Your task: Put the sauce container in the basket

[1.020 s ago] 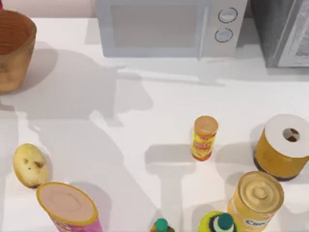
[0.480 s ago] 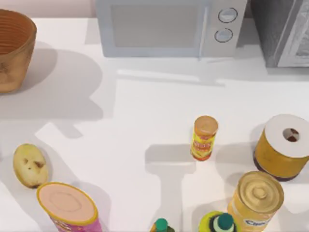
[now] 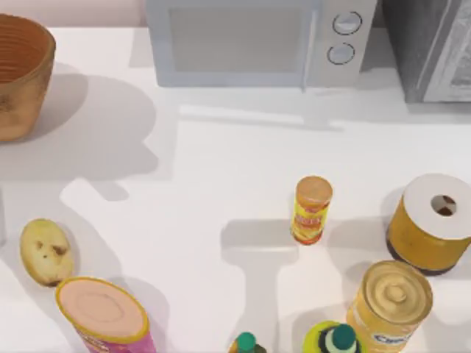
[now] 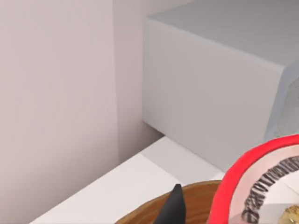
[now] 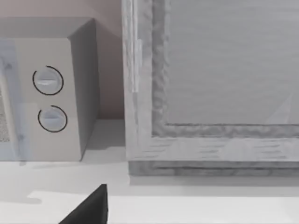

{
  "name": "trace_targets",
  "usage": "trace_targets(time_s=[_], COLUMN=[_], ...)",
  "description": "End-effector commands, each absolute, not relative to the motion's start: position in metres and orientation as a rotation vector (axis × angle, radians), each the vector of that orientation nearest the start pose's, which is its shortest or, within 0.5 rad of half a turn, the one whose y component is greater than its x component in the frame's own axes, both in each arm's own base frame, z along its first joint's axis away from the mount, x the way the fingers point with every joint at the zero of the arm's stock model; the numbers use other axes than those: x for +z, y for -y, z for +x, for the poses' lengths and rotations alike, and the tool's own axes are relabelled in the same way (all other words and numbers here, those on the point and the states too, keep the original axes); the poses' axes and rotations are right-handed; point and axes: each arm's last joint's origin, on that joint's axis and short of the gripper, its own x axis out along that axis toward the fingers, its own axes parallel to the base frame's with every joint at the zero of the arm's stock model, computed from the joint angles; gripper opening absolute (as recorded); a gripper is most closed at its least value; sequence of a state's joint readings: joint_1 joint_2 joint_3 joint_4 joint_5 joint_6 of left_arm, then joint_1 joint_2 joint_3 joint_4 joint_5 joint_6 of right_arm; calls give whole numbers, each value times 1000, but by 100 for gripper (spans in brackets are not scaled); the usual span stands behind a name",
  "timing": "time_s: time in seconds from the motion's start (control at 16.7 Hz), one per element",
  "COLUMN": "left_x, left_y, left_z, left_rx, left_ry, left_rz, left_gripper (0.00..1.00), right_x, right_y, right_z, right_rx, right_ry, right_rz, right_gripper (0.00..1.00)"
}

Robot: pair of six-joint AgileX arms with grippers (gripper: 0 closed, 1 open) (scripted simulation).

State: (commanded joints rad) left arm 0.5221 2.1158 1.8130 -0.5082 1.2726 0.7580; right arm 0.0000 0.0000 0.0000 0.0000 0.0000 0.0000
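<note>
Left tool [image 4: 176, 207]: spread or pinching, cannot tell. Just beside it, small red cylindrical sauce can with silvery-white top [image 4: 266, 186], above the rim of the large round brown woven basket [image 3: 22, 81] at ten o'clock on the white worktop [image 3: 221, 169].

Probably rigid, light and smooth-walled, so somewhat slippery; best taken across the sides at mid-height.

Right tool [image 5: 88, 207] parked facing the grey cabinet; grip state cannot tell.

Count: one sauce can, one basket, one microwave, one orange-yellow tan-lidded canister [image 3: 313, 209] around four o'clock.
</note>
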Motion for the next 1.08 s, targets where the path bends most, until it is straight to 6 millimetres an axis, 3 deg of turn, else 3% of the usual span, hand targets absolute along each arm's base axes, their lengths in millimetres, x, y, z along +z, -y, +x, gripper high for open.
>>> trace_targets(time_s=[0.36,0.66,1.08], left_x=[240,234,234], left_y=[-192,-187,-187], left_z=[440,443,443], left_rx=[-806,-812,-812], left_ry=[-179,-187,-187], left_rz=[91,80,80], left_gripper=[0,0,53], right_x=[160,160,160], right_y=[1,1,1], right_z=[106,106,106], right_rx=[0,0,0], right_ry=[0,0,0], right_rz=[0,0,0], right_gripper=[100,100,100])
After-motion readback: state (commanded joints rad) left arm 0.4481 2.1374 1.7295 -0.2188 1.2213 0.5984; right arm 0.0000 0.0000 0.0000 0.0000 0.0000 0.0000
